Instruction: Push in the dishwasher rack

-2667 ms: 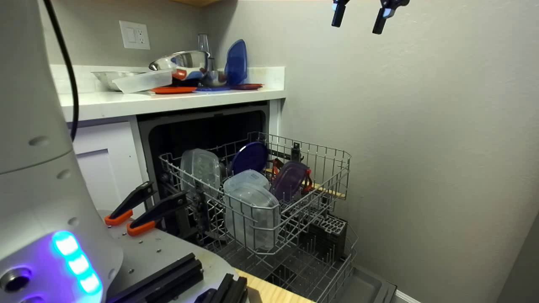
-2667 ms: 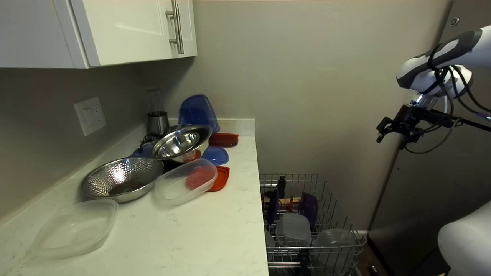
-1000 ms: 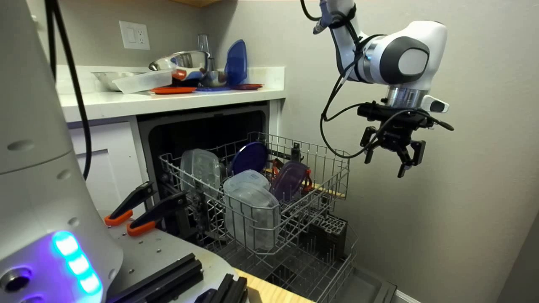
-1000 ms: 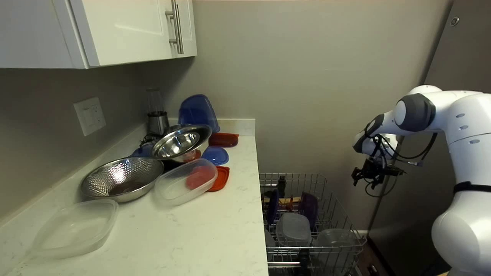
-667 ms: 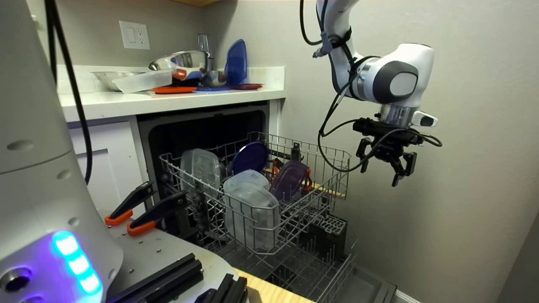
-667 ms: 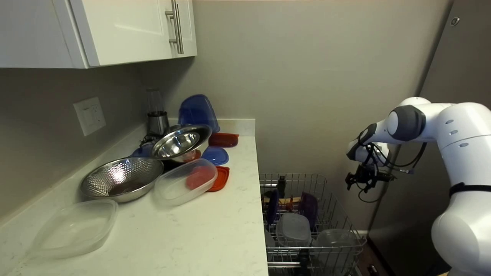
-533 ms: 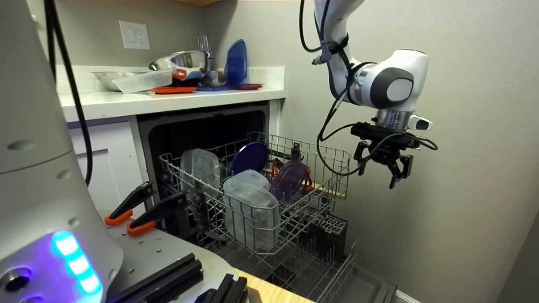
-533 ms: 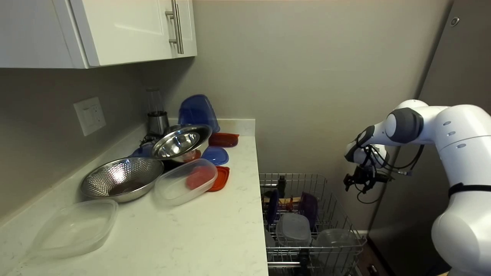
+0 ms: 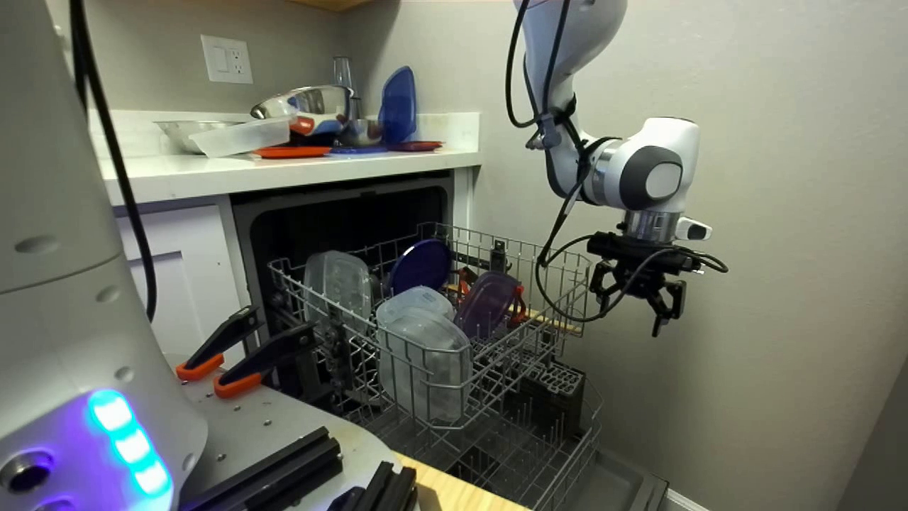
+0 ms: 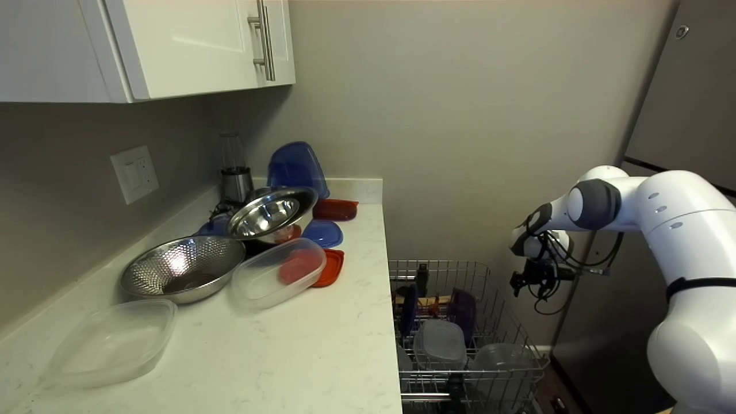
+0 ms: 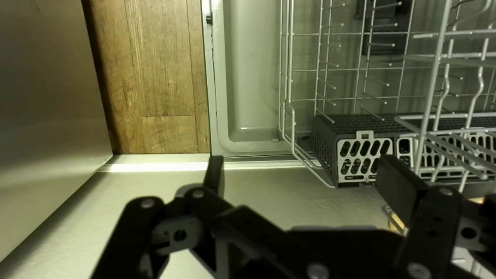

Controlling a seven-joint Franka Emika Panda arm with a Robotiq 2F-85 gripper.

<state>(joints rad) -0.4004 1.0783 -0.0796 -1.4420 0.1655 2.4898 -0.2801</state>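
The upper dishwasher rack (image 9: pixel 454 350) is pulled out of the dishwasher (image 9: pixel 347 213). It holds clear containers (image 9: pixel 425 369), a dark blue lid (image 9: pixel 421 265) and a purple container (image 9: pixel 488 305). The rack also shows in an exterior view (image 10: pixel 471 372), and part of it at the right of the wrist view (image 11: pixel 430 89). My gripper (image 9: pixel 628 321) points down, just outside the rack's outer end near the wall. Its fingers stand wide apart with nothing between them, as the wrist view shows (image 11: pixel 301 164). I cannot tell whether the right finger touches the rack.
The lower rack (image 11: pixel 287 77) is out too, with a dark cutlery basket (image 11: pixel 364 159). The open door (image 9: pixel 617 482) lies beneath. A grey wall (image 9: pixel 780 319) and a metal-faced panel (image 10: pixel 598 322) stand close by. The white counter (image 10: pixel 322 345) holds bowls and lids.
My arm has come down from the top of the view and moved closer to the rack's outer end. The racks and their dishes have not moved. The fingers stay apart.
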